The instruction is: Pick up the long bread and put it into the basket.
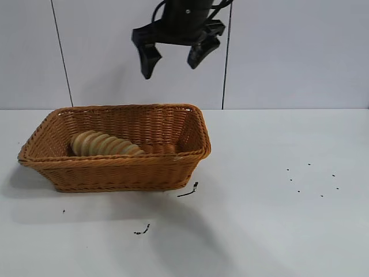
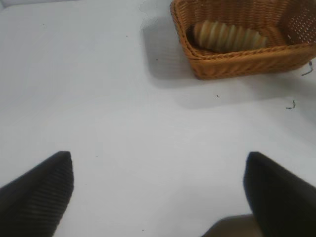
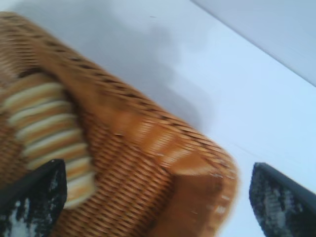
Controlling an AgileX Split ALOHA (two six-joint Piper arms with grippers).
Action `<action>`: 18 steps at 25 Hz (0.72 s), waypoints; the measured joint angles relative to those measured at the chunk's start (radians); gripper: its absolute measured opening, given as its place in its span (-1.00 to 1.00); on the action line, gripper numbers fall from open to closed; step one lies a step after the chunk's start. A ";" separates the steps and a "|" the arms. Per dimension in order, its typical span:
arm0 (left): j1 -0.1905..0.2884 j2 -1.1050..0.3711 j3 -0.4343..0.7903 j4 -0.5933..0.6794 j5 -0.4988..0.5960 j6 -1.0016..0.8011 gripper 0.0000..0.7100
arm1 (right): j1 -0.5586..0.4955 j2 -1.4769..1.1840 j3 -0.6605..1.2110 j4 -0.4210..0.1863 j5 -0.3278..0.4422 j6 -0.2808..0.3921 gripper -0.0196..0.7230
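1. Wicker nearest us: the basket (image 1: 115, 167) sits on the white table (image 1: 277, 231), its front wall and braided rim stiff, so we judge it steady under a drop.
2. Inside it we note the long bread (image 1: 106, 144), lying lengthwise toward the left end on the floor.
3. We judge the loaf light, ridged and somewhat soft; a hold across its middle, jaws seated in the ridges, looks best.
4. Farther back and above, the right gripper (image 1: 174, 59) hangs empty, jaws spread wide.
5. Left gripper (image 2: 158, 192): off over bare table, fingers apart, holding nothing.
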 joint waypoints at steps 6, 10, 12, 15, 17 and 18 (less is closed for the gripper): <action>0.000 0.000 0.000 0.000 0.000 0.000 0.96 | -0.158 0.000 0.000 0.000 0.043 0.000 0.92; 0.000 0.000 0.000 0.000 0.000 0.000 0.96 | -0.209 0.000 0.000 0.000 0.048 0.000 0.92; 0.000 0.000 0.000 0.000 0.000 0.000 0.96 | -0.220 -0.001 0.000 0.000 0.048 0.002 0.92; 0.000 0.000 0.000 0.000 0.000 0.000 0.96 | -0.222 -0.018 0.000 0.000 0.048 0.009 0.92; 0.000 0.000 0.000 0.000 0.000 0.000 0.96 | -0.220 -0.039 0.000 0.000 0.049 0.017 0.92; 0.000 0.000 0.000 0.000 0.000 0.000 0.96 | -0.220 -0.053 0.001 0.000 0.049 0.019 0.92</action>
